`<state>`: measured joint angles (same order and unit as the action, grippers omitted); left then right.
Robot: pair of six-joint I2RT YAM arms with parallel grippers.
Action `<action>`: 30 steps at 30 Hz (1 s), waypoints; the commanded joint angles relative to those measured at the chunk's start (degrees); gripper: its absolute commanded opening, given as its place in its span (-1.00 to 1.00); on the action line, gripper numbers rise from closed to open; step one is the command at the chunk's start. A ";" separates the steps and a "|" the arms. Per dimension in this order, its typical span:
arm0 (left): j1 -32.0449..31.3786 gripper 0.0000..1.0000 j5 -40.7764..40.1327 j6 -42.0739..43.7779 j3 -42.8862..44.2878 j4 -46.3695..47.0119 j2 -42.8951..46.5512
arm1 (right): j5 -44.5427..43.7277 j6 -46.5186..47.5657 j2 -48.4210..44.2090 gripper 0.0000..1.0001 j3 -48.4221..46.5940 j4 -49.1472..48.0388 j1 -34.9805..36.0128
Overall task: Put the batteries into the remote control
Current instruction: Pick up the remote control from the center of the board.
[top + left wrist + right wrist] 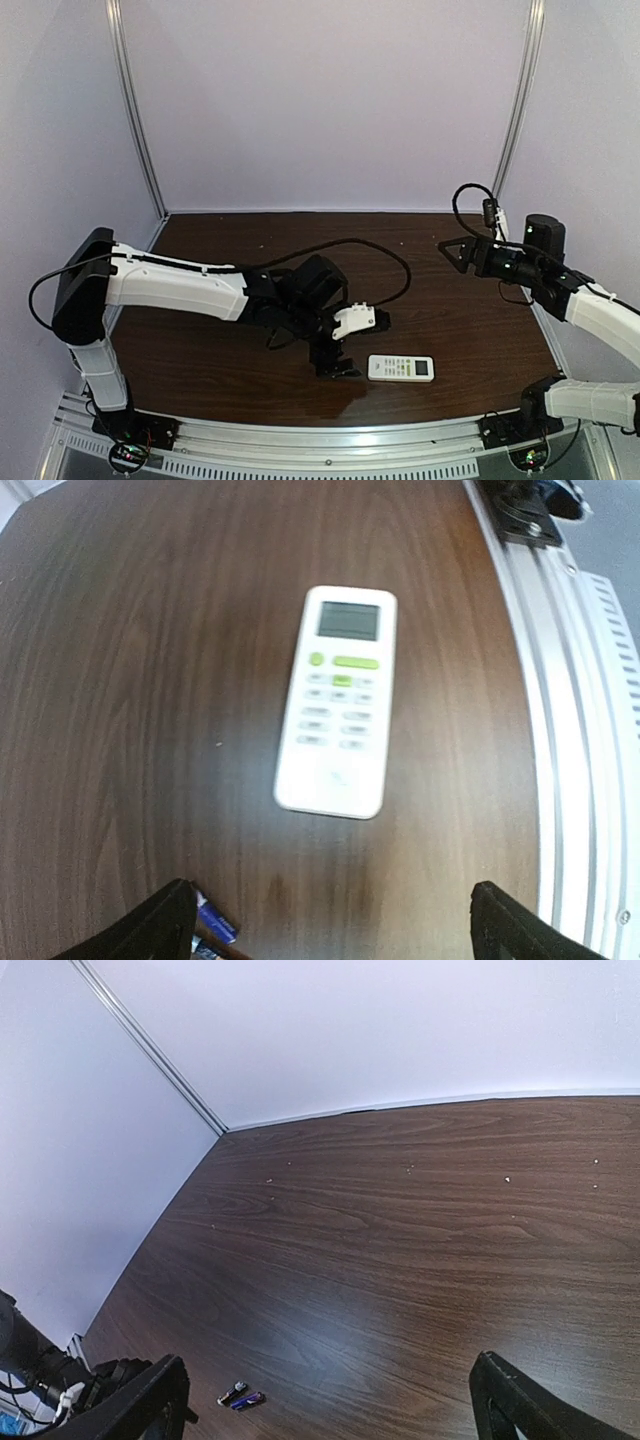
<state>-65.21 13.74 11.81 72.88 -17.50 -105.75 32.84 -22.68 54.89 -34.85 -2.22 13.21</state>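
The white remote control lies face up on the dark wood table, with its display at the far end and green buttons below it. In the top view it sits near the front edge. My left gripper is open and empty just short of the remote's near end; in the top view it is left of the remote. Two purple-blue batteries lie beside its left finger. They also show in the right wrist view. My right gripper is open and empty, raised at the far right.
A metal rail runs along the table's front edge, close to the remote. A black cable loops over the table behind the left arm. Pale walls enclose the back and sides.
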 commanded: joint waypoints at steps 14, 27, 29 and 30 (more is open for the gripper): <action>-3.34 0.90 3.17 12.91 11.14 -1.09 -10.28 | 4.82 -0.83 -4.17 0.99 2.49 0.92 -4.47; -4.04 0.92 -5.55 11.99 14.33 0.91 -18.93 | 6.43 1.50 -4.25 0.99 2.43 1.79 -4.95; -4.04 0.91 -5.07 12.01 14.48 0.97 -19.62 | 6.03 2.11 -4.28 0.99 2.42 3.40 -4.95; -4.05 0.90 -4.78 12.09 14.62 0.93 -19.85 | 6.08 2.47 -4.27 0.99 2.42 3.70 -4.94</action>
<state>-69.21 10.02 23.49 85.82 -17.85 -124.20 38.59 -22.13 51.20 -32.93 -0.51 8.62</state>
